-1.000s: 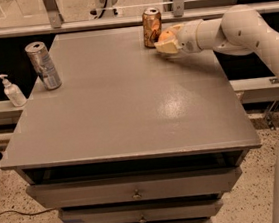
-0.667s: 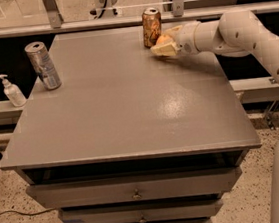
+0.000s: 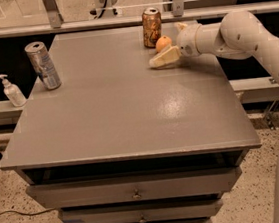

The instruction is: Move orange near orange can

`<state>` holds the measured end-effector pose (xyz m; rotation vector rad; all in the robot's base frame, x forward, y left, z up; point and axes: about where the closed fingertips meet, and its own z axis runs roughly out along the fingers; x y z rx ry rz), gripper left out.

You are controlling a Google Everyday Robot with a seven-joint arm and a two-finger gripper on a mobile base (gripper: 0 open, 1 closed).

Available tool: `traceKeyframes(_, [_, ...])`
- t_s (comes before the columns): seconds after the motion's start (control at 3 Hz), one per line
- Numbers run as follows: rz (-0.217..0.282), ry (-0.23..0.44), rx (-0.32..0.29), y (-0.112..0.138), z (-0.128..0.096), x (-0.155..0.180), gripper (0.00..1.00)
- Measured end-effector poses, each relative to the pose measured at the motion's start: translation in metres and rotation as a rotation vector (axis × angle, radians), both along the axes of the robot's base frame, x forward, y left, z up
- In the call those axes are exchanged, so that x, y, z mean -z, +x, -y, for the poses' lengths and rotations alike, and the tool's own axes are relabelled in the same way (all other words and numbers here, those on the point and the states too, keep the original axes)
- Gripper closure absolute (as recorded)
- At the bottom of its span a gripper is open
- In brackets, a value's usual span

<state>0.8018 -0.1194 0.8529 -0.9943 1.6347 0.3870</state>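
The orange (image 3: 163, 43) rests on the grey table (image 3: 119, 111) at its far right, just to the right front of the upright orange can (image 3: 152, 27) and close to touching it. My gripper (image 3: 168, 47) reaches in from the right and is open around the orange. One cream finger (image 3: 163, 59) lies low in front of the fruit, and the other finger (image 3: 180, 27) shows behind it. Neither finger visibly presses on the orange.
A silver-grey can with blue markings (image 3: 43, 65) stands at the table's far left. A white pump bottle (image 3: 12, 91) stands on a lower ledge left of the table. A rail runs behind the table. My white arm (image 3: 252, 40) spans the right side.
The gripper's fingers have spread apart and let go of the orange. The orange now shows uncovered on the table beside the orange can.
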Motion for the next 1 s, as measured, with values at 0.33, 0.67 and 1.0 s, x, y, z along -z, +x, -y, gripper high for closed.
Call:
traceKeyframes(0.33, [0.020, 0.015, 0.005, -0.019, 0.024, -0.017, 0.00])
traceKeyframes(0.67, [0.039, 0.064, -0.023, -0.052, 0.064, -0.044, 0.00])
traceKeyframes(1.0, [0.042, 0.092, -0.059, -0.076, 0.086, -0.059, 0.00])
